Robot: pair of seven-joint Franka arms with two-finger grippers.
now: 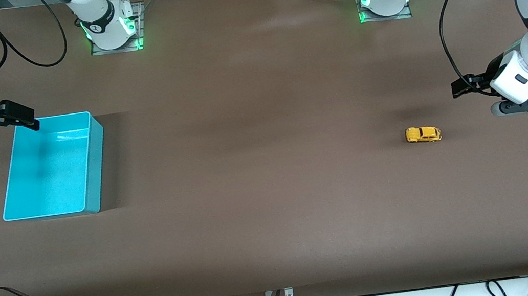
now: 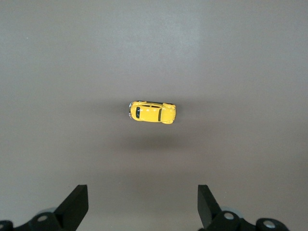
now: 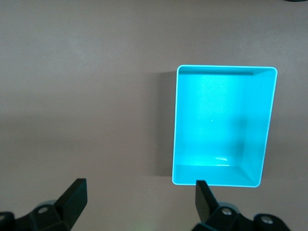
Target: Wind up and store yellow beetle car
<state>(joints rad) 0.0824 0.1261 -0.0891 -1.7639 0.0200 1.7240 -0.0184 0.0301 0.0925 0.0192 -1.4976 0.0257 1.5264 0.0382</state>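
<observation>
Two pincers wide open, empty: left pincer over yellow beetle car, right pincer beside turquoise bin.

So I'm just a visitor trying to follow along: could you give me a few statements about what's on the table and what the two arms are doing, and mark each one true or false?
1. The yellow beetle car stands on the bare table. True.
2. The car already lies in the turquoise bin. False: nothing shows inside the bin, and the car sits toward the left arm's end of the table.
3. The left gripper holds the car. False: it is open, up in the air, with the car lying untouched on the table.
4. The right gripper is open, by the bin's rim. True.
5. The car lies on its roof. False: it rests on its wheels.
</observation>
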